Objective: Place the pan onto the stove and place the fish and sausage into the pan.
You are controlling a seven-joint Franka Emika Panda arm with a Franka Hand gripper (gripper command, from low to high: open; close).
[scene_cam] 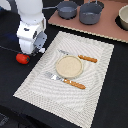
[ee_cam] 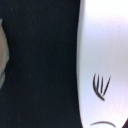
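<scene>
Wrist view fills with a white, smooth, elongated fish (ee_cam: pixel 102 55) with a dark drawn eye and mouth, very close on the black table (ee_cam: pixel 45 65). Likely step: grasping the fish; best to close across its narrow width, low and centred. In the exterior view the fish is hidden beneath the white gripper (scene_cam: pixel 32 46); whether the jaws are open or clamped cannot be told. Red-orange rounded sausage (scene_cam: pixel 22 58) lies just beside. Dark blue-grey saucepan (scene_cam: pixel 66 9) already sits on the pinkish-brown stove board (scene_cam: pixel 107 26), its handle indistinct.
</scene>
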